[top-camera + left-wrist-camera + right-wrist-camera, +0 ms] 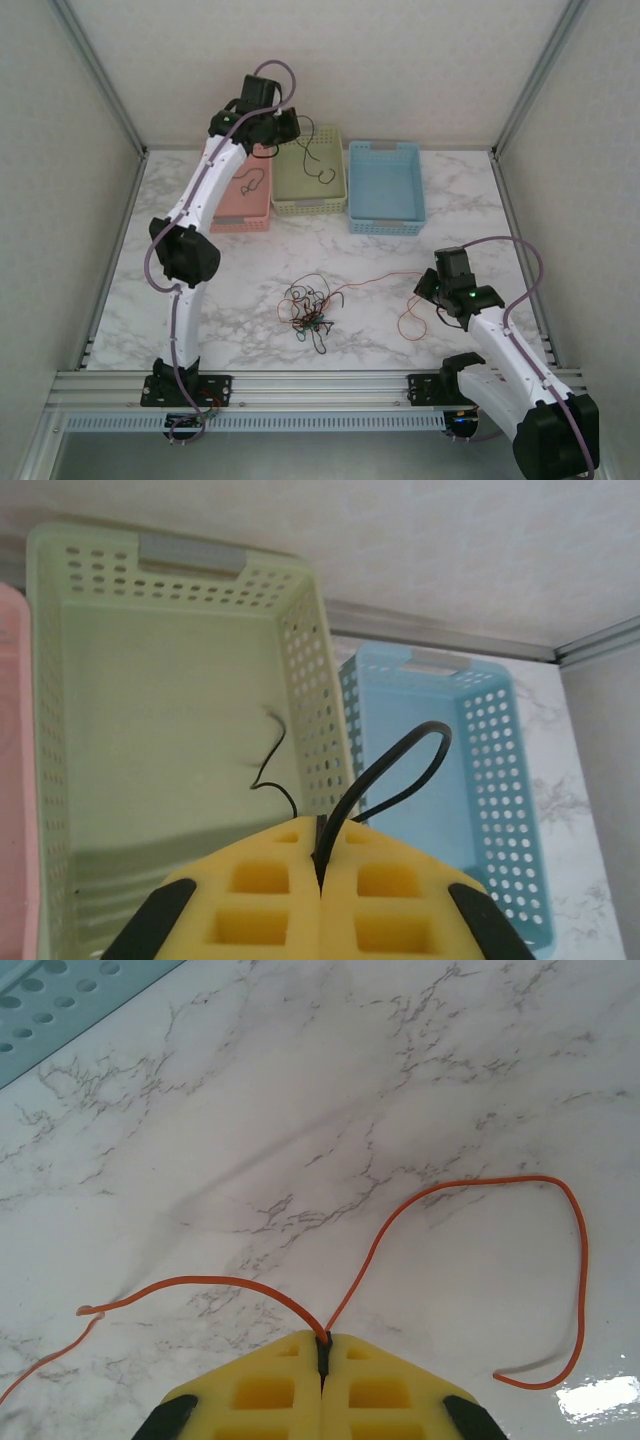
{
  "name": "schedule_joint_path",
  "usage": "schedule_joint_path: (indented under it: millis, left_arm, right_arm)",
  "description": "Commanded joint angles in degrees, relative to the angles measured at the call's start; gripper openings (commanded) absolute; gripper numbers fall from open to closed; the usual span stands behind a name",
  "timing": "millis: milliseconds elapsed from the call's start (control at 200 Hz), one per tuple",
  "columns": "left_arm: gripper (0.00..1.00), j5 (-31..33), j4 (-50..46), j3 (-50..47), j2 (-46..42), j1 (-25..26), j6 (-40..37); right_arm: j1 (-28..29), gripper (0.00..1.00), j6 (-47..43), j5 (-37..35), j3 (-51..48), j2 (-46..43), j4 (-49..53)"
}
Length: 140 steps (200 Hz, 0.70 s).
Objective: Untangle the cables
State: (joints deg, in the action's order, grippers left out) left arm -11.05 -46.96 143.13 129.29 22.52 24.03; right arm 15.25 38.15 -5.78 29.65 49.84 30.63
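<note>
Left jaws are clamped on a black cable looping just ahead, above the green basket, right jaws on a red-orange cable trailing leftward to the tangle — a hard pull could cinch its knots.

Three perforated baskets are set side by side at the far side of the white marbled worktop: a pink basket left, a green basket between, a blue basket right.
</note>
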Motion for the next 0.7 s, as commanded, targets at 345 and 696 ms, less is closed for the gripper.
schedule_joint_path:
  millis: [345,696]
  left_arm:
    - [0.15,2.07,-5.83,-0.13,13.81,-0.29,0.13]
    - [0.64,4.25,-8.37,2.24,7.83,-0.29,-3.72]
  right_arm:
    - [-0.26,0.00,-0.81,0.77,-0.65,-0.54,-0.84]
    - [-0.27,0.00,-0.86,0.73,-0.56,-0.34,-0.85]
